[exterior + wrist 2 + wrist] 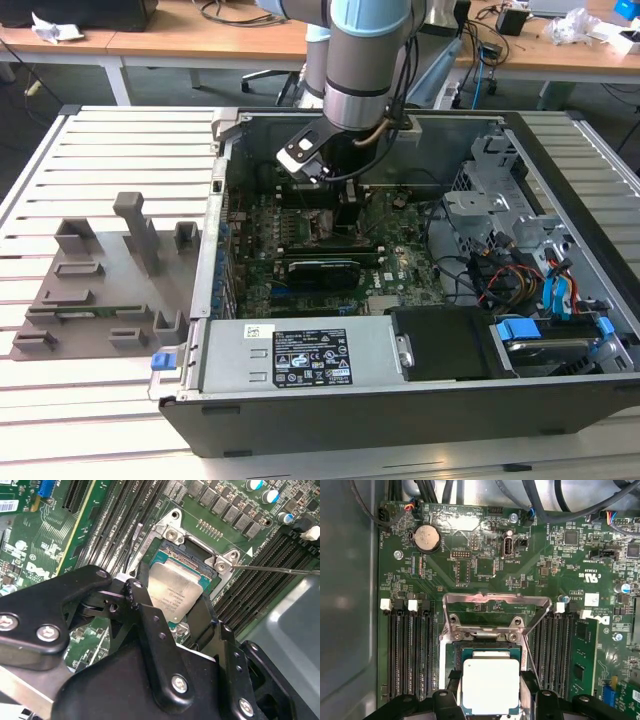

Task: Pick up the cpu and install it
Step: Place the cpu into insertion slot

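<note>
Hand closed on cpu, fingers pinching opposite edges, cpu low over open socket inside case.

Wooden desks stand behind a slatted white table.

A pale, slatted metal table carries an open computer case lying on its side across the middle and the exterior view's right. A grey plastic fixture plate sits just beside it on the left.
</note>
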You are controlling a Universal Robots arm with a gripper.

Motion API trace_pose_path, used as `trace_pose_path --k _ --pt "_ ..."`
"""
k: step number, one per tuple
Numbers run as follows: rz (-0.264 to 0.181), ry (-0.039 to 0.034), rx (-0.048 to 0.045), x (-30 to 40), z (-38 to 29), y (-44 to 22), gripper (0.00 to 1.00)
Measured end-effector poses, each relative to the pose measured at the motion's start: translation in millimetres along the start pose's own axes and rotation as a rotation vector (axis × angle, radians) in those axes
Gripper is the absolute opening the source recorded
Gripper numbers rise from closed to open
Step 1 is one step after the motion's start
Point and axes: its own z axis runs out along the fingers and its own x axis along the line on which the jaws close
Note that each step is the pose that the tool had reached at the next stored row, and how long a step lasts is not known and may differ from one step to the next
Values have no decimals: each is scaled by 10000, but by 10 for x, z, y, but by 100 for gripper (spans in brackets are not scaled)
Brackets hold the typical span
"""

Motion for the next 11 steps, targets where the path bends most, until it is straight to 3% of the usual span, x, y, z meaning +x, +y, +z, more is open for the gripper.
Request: trace_pose_path --k 11 --pt "30 3 3 17 82 -8 55"
